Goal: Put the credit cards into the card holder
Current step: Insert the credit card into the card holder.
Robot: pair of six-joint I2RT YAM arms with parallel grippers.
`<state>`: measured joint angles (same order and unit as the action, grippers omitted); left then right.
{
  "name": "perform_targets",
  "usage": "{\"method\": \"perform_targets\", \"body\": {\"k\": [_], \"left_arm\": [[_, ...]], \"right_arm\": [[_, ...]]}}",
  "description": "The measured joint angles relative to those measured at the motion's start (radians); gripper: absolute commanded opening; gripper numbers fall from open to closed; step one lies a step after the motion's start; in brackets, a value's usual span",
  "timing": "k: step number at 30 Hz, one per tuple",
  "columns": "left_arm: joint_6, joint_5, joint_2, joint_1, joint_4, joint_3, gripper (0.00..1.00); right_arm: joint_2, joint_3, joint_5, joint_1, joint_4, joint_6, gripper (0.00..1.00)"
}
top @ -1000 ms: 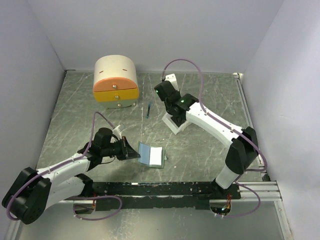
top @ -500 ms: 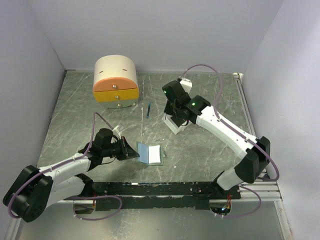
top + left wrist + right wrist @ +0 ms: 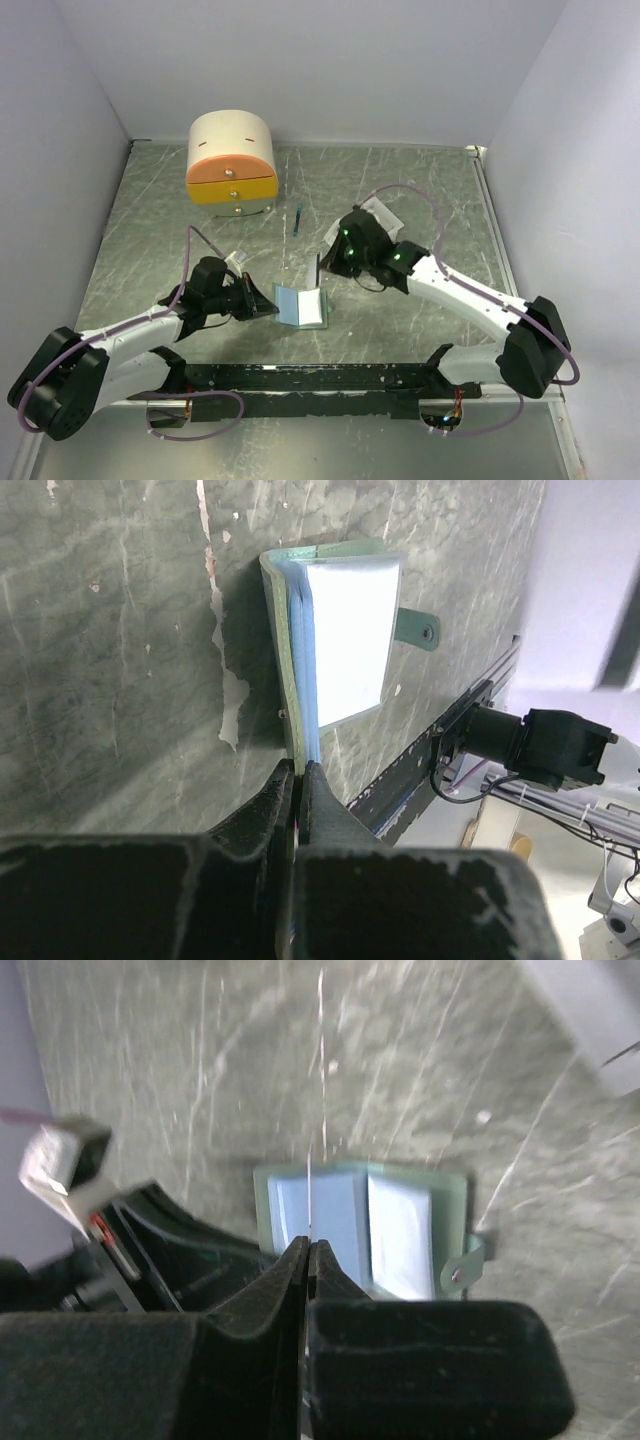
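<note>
a grey-green marbled counter (image 3: 150,230) is seen from above, with a cream-and-orange drawer box (image 3: 231,163) set toward its far left corner. the left end effector (image 3: 270,305) is closed on the left flap of the card holder (image 3: 303,307), which is spread open on the counter near the front, its pale blue inner pockets turned upward and a small snap tab shown at its right edge. the right end effector (image 3: 322,268) is held over the holder's far edge, its fingers clamped on a thin credit card (image 3: 318,272) that is seen edge-on and pointed down toward the holder; whether card and holder touch cannot be told. a thin blue stick (image 3: 297,218) is seen lying between the drawer box and the right arm.
</note>
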<state>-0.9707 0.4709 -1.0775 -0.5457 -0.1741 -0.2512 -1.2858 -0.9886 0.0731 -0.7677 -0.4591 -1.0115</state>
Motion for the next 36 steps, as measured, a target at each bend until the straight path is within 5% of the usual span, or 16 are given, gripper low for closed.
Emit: {"method": "perform_targets", "body": {"k": [7, 13, 22, 29, 36], "left_arm": [[-0.006, -0.024, -0.011, -0.01, 0.0, 0.0, 0.15], [-0.004, -0.051, -0.009, -0.021, 0.018, 0.0, 0.33], [0.021, -0.162, 0.035, -0.027, 0.234, -0.072, 0.48], [0.047, -0.277, 0.117, -0.027, 0.395, -0.18, 0.36], [0.066, -0.237, 0.073, -0.027, 0.321, -0.164, 0.17]], "right_arm": [[0.01, 0.221, -0.127, -0.118, 0.215, 0.023, 0.0], [0.008, 0.29, -0.141, -0.132, 0.316, 0.046, 0.0], [-0.054, 0.354, -0.126, -0.133, 0.388, 0.131, 0.0], [-0.087, 0.354, -0.124, -0.133, 0.404, 0.151, 0.0], [-0.085, 0.373, -0.123, -0.133, 0.446, 0.152, 0.0]]}}
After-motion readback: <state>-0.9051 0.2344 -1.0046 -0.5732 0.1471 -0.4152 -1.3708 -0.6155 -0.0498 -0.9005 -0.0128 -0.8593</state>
